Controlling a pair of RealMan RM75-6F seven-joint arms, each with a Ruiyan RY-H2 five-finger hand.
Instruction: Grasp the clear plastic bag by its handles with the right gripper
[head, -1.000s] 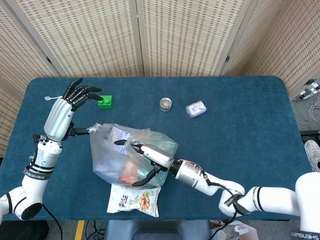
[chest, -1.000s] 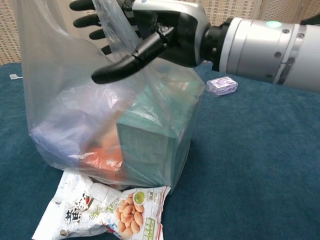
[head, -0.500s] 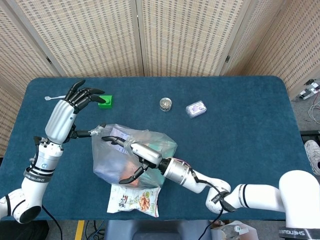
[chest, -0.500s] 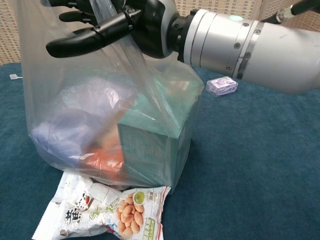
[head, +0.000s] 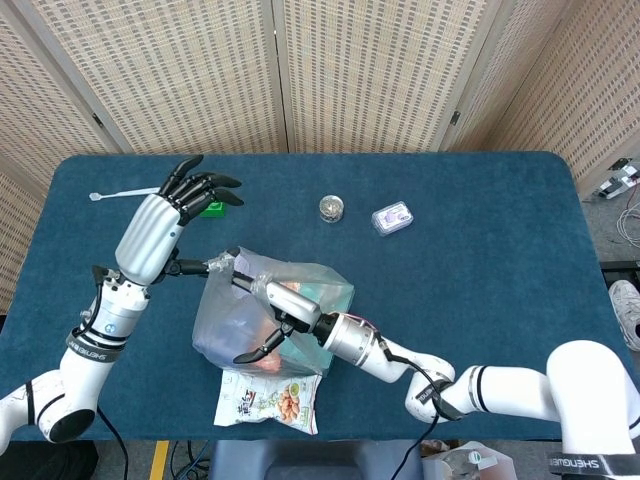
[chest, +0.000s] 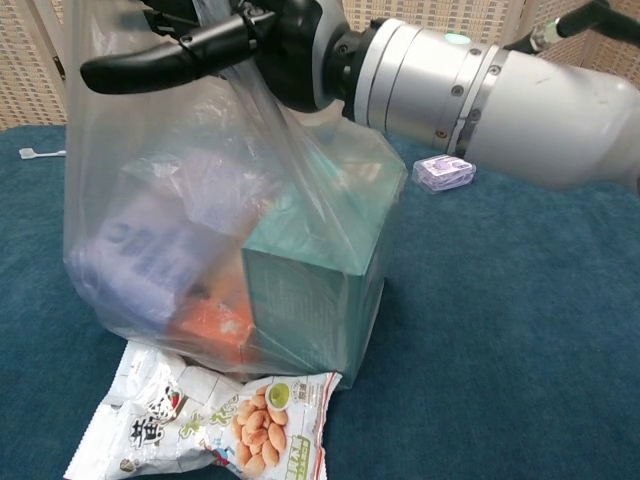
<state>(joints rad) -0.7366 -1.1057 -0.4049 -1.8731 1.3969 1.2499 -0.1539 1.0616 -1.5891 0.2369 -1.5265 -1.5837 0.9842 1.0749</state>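
The clear plastic bag stands near the table's front, holding a teal box, an orange packet and a bluish pack. My left hand hovers over the bag's left top; its thumb holds up a bag handle wrapped around it, the four fingers together and touching nothing. My right hand reaches in from the right at the bag's mouth. Its fingers are apart, and one dark finger points left across the raised plastic. I see nothing gripped in it.
A peanut snack packet lies flat against the bag's front. Further back are a green block, a small round jar and a clear purple box. A white plastic utensil lies at the far left.
My left hand moved right and up with the handle, pulling the bag's top taller and shifting the bag right. My right hand pushed further left into the bag's mouth.
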